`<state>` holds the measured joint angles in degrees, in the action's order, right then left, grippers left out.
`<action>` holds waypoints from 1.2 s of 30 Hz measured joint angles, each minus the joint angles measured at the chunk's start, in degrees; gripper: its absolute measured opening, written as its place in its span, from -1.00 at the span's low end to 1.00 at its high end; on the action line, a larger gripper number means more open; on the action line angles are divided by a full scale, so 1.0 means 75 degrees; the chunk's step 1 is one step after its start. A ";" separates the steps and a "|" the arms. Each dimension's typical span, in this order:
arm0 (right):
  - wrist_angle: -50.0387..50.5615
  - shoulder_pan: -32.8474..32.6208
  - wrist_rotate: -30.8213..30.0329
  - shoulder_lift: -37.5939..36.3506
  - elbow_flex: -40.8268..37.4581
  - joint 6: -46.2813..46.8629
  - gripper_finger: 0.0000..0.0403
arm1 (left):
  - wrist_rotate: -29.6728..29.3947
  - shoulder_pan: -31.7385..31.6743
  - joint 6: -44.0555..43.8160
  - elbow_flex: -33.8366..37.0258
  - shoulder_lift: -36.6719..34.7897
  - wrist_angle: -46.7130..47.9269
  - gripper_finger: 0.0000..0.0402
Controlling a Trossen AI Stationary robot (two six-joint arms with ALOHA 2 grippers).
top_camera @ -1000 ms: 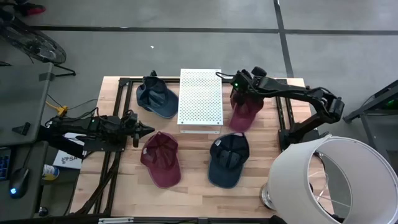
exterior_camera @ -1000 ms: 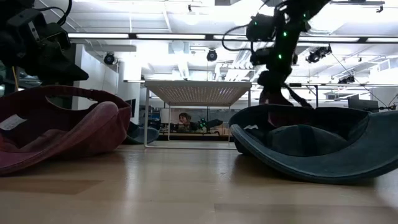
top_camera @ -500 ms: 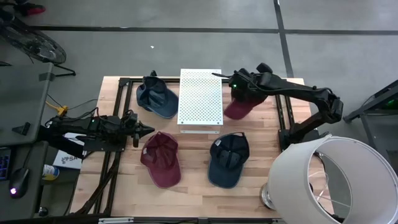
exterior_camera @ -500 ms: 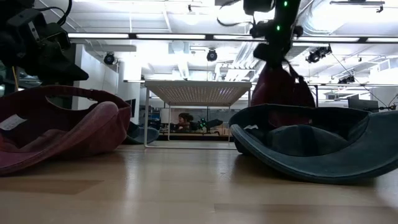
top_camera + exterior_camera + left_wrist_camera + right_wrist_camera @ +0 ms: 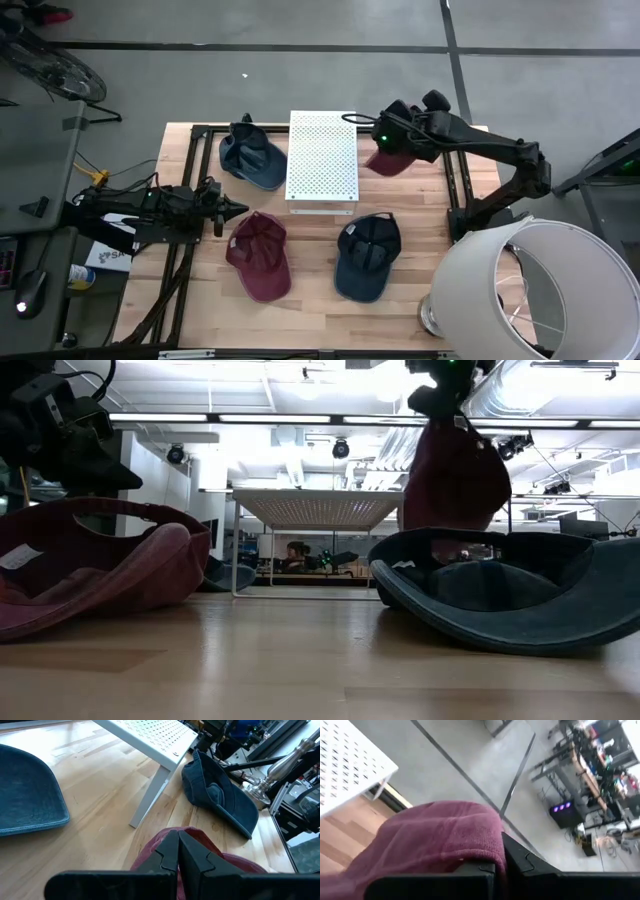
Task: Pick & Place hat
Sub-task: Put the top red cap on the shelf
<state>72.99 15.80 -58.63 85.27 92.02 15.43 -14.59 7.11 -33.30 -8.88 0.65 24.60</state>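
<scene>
One maroon hat (image 5: 388,160) hangs clenched in the right hand (image 5: 392,140), lifted clear of the tabletop (image 5: 420,250) just beside the rack (image 5: 322,160), probably for carrying over it. Left hand (image 5: 232,209) waits clenched and empty, well apart from the rack.

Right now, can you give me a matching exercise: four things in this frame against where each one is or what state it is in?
Things:
1. maroon cap in the right gripper
2. dark navy cap
3. white perforated rack
4. left gripper

Places or states:
A. standing at the table's centre
B. shut, empty, beside another maroon cap
C. lifted clear of the table
D. lying upside down on the wood

Pairs: 1-C, 2-D, 3-A, 4-B
</scene>
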 joint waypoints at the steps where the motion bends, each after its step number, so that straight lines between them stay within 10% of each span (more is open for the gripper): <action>1: -0.0002 -0.0074 -0.0059 0.0000 0.0128 -0.0148 -1.00 | -0.0003 0.0003 -0.0003 0.0000 0.0000 -0.0003 -0.99; 10: -0.0232 -0.0857 0.0387 0.0000 0.1452 -0.2129 -1.00 | -0.0003 0.0000 0.0000 0.0002 0.0000 -0.0002 -0.99; 20: -0.1353 -0.1314 0.3153 -0.0006 0.2779 -0.4464 -1.00 | -0.0003 0.0003 -0.0003 0.0000 0.0000 0.0000 -0.99; 36: -0.2878 -0.1316 0.5577 0.0033 0.2749 -0.4244 -1.00 | -0.0003 0.0001 0.0000 0.0001 0.0003 0.0000 -0.99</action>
<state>51.41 5.92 -16.80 85.52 112.64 -16.40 -14.61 7.12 -33.30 -8.88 0.67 24.60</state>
